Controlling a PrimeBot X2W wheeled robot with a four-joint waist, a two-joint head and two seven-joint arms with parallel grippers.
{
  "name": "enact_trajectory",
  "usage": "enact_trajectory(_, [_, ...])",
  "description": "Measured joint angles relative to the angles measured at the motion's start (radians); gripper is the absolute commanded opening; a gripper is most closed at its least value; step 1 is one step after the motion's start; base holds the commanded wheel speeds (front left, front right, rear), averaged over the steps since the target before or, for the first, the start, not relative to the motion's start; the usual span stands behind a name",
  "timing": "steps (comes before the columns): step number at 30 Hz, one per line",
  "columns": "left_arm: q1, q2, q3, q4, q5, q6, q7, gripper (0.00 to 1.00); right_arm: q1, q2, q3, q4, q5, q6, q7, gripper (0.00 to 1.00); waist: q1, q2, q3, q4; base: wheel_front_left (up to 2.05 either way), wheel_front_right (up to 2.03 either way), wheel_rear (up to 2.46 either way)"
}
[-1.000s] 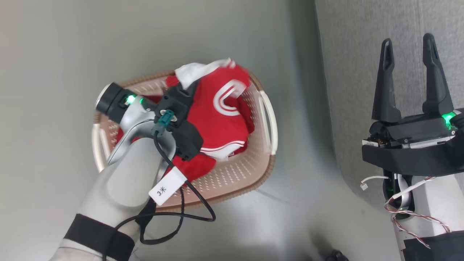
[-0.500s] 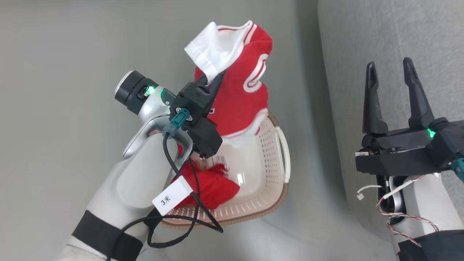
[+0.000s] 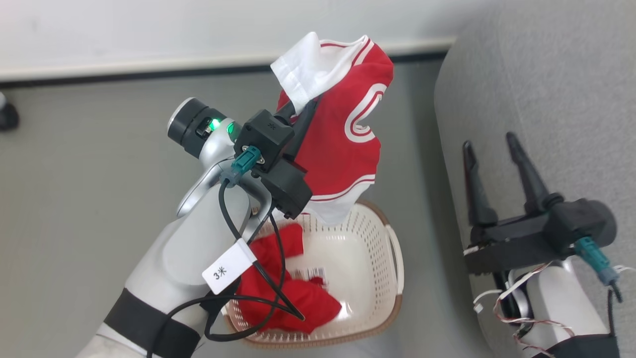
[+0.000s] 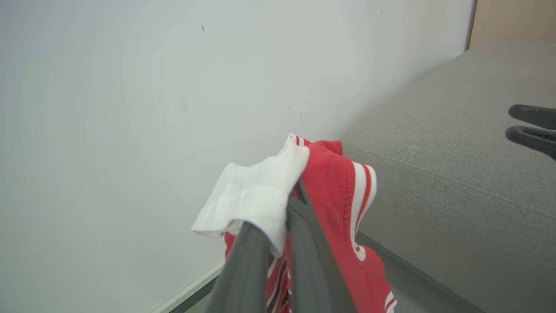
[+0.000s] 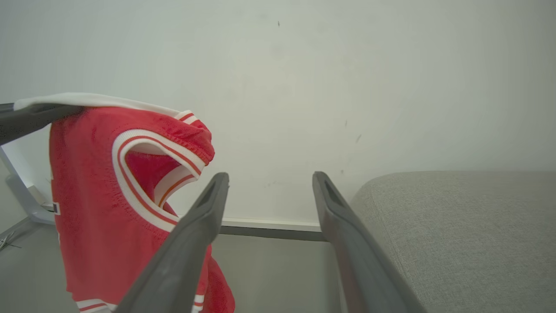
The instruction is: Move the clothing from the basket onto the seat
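Red garment (image 3: 348,149) with white trim hangs above the far side of the basket (image 3: 392,258), its white panel pinched tight in the closed left gripper (image 3: 305,107). More red clothing (image 3: 293,298) lies at the basket's near left. On the right is the grey seat (image 3: 536,89). Beside its left edge, right of the hanging garment, the right gripper (image 3: 488,140) is spread wide and empty. The white wall (image 3: 149,30) stands on the far side.

Left pincer (image 3: 304,110) is gripping one garment (image 3: 348,149), which is hanging just below and right of it. Basket (image 3: 392,258) is sitting on the floor (image 3: 89,174) well beneath this pincer, with a second garment (image 3: 293,293) lying inside. Sofa (image 3: 536,74) is standing to the pincer's right, with the right pincer (image 3: 489,139) hovering over it, apart from the garment. Wall (image 3: 149,30) is running behind.
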Motion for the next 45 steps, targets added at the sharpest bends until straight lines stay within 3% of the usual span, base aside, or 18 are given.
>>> enact_trajectory(19, [0.077, -0.001, -0.079, 0.071, -0.125, 0.000, 0.000, 0.00, 0.083, 0.013, 0.153, 0.164, 0.000, 0.051, 0.000, 1.00, 0.0000, 0.0000, -0.287, 0.020, 0.00, 0.00, 0.00])
enact_trajectory(27, [0.139, 0.000, -0.142, 0.021, -0.166, 0.005, 0.000, 0.00, 0.083, 0.015, 0.252, 0.200, 0.000, 0.069, 0.000, 1.00, 0.0000, 0.0000, -0.388, 0.024, 0.00, 0.00, 0.00])
enact_trajectory(34, [0.152, 0.001, -0.182, -0.024, -0.185, 0.020, 0.014, 0.00, 0.027, 0.015, 0.308, 0.273, 0.011, 0.069, 0.000, 1.00, 0.0001, 0.0000, -0.422, 0.040, 0.00, 0.00, 0.00])
enact_trajectory(45, [0.166, 0.001, -0.230, -0.080, -0.207, 0.036, 0.035, 0.00, -0.066, 0.004, 0.501, 0.376, 0.126, 0.070, 0.000, 1.00, 0.0001, 0.0002, -0.422, 0.060, 0.00, 0.00, 0.00])
